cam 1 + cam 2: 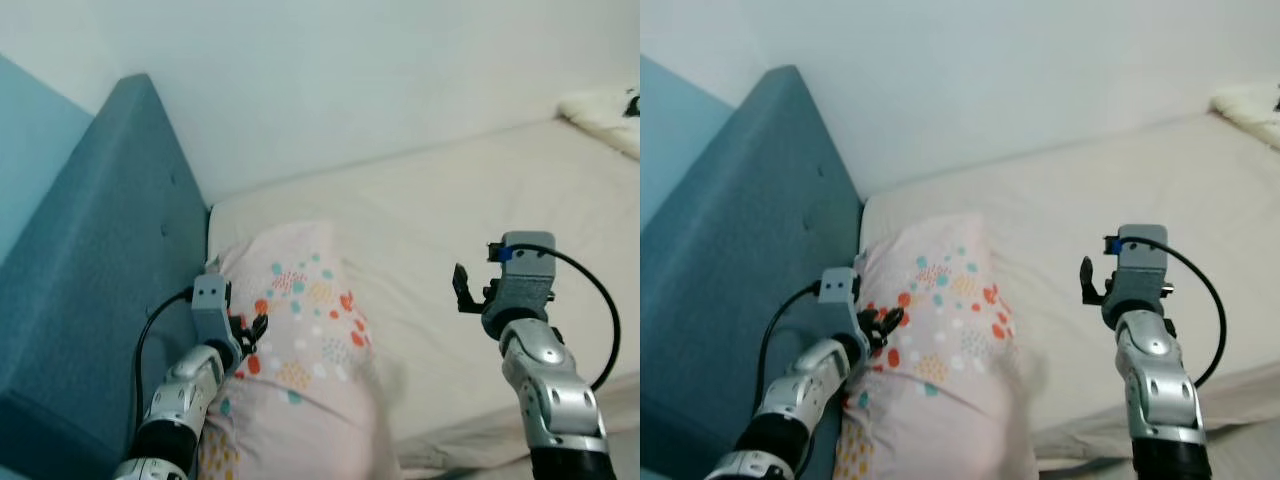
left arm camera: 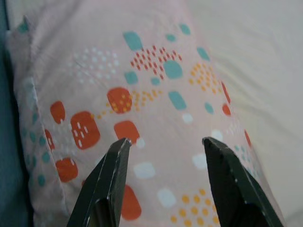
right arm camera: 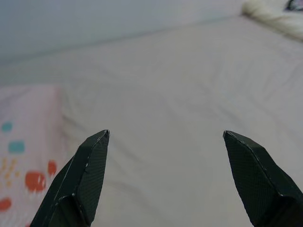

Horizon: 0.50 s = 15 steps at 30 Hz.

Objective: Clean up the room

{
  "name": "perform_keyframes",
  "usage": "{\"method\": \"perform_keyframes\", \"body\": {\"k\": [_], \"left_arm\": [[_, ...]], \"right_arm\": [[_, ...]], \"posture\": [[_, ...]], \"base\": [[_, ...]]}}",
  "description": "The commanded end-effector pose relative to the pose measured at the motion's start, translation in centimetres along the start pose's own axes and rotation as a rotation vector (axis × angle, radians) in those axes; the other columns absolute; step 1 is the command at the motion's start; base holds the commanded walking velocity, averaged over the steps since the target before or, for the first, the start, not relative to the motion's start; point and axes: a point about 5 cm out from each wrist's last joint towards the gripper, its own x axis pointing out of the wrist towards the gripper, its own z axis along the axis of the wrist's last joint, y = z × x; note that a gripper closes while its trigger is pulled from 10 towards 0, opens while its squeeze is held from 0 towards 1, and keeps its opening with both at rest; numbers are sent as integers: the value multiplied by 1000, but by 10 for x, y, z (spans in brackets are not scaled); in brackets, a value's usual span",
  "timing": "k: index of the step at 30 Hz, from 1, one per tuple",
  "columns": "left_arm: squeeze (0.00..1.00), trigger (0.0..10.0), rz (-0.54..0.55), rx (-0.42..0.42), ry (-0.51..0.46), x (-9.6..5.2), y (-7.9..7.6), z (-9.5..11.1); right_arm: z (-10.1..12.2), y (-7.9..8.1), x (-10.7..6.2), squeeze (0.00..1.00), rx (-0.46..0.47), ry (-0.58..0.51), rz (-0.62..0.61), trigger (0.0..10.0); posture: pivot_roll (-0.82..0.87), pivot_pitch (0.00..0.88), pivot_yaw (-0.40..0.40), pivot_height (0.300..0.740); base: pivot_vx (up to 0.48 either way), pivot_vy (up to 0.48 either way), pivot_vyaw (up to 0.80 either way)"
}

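A pink pillow (image 1: 305, 340) printed with orange, teal and yellow spots lies at the head of the bed, against the blue headboard (image 1: 95, 270). My left gripper (image 1: 248, 333) hangs open just over the pillow's left edge, its fingers (image 2: 106, 177) apart with the patterned cloth (image 2: 142, 94) between and below them, not pinched. My right gripper (image 1: 462, 287) is open in the air above the bare cream sheet (image 1: 450, 210), to the right of the pillow (image 3: 23, 142).
The padded blue headboard runs along the left, with a pale wall (image 1: 350, 70) behind the bed. A fluffy white blanket (image 1: 605, 115) lies at the bed's far right corner. The mattress edge (image 1: 470, 430) drops off near the bottom right.
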Motion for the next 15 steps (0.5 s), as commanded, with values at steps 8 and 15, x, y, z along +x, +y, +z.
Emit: {"method": "perform_keyframes", "body": {"k": [8, 15], "left_arm": [[0, 10000, 73, 63, 282, -37, 36, -74], [0, 10000, 164, 87, 400, -61, 55, -104]], "right_arm": [[-18, 4, 5, 0, -17, 46, 24, 10000], [-58, 5, 6, 0, -109, 161, 31, 10000]], "posture": [[-48, 0, 110, 730], [-38, 0, 95, 740]], "base": [[0, 0, 0], [-241, 0, 0]]}}
